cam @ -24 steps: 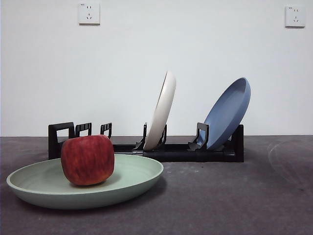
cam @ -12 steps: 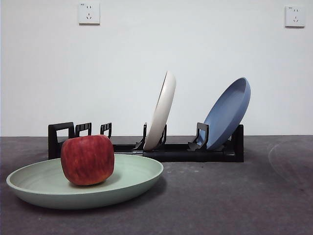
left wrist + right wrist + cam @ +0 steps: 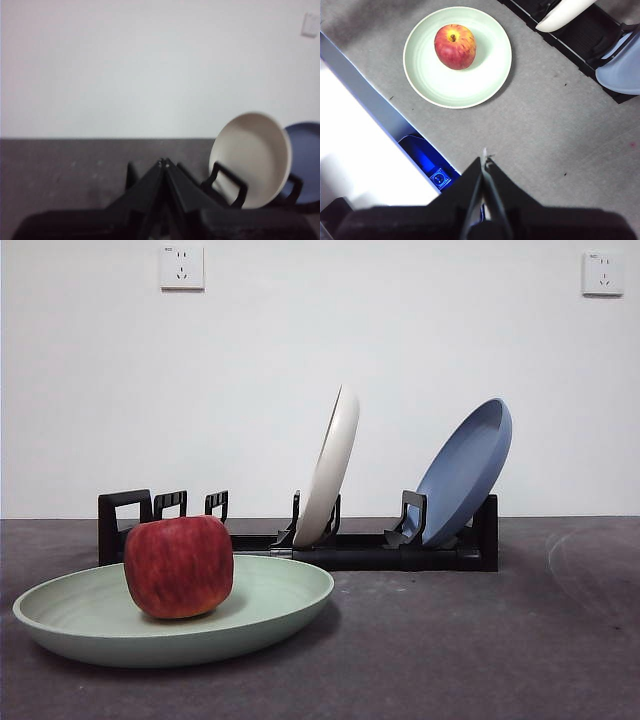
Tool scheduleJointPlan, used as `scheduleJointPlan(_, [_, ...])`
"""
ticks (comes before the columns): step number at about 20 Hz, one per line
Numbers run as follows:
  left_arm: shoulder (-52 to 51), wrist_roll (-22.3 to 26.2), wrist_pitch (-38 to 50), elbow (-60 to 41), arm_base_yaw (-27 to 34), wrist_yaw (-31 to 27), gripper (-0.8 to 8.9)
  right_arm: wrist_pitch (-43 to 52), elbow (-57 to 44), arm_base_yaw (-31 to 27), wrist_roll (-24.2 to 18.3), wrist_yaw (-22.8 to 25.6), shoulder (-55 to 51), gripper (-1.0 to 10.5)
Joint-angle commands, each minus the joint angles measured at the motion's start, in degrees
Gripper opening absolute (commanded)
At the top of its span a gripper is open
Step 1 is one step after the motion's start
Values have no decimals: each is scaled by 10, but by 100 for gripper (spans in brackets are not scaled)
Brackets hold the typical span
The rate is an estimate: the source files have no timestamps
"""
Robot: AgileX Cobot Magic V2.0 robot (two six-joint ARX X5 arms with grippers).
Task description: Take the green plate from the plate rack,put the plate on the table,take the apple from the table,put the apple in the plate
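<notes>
Front view. You see one green plate [image 3: 175, 625] lying flat on the table [image 3: 480, 650], in front of the plate rack [image 3: 300, 535], with one apple [image 3: 179, 566] sitting inside it, off-centre toward the far side. Two other plates stand in the rack: one cream-white plate [image 3: 331, 468] and one blue plate [image 3: 462, 472], both leaning. No arm shows here. Judged from this layout, the task looks complete, so your remaining risk is disturbance: the apple is blocky but could rock or roll toward the rim if the table is jolted.

Left wrist view. The left gripper [image 3: 164, 162] has its jaws pressed together, tips touching, holding nothing. It faces the rack and the cream-white plate (the blue one peeks out behind it). If you drive this arm forward, you could clip the leaning plates and tip them out of their slots.

Right wrist view. The right gripper [image 3: 484, 159] is likewise closed and empty, raised well above the table and apart from the plate. You count one apple, one green plate, and parts of two racked plates. A low sweep over the plate could knock the apple out.
</notes>
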Motion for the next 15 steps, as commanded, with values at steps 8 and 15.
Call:
scheduleJointPlan(8, [-3,22,-130,-22,2,-70,-3,-13,-4,0,-2,4,-1,0])
scheduleJointPlan(15, [-3,52,-164,-21,2,-65,-3,-13,-4,0,-2,5,-1,0])
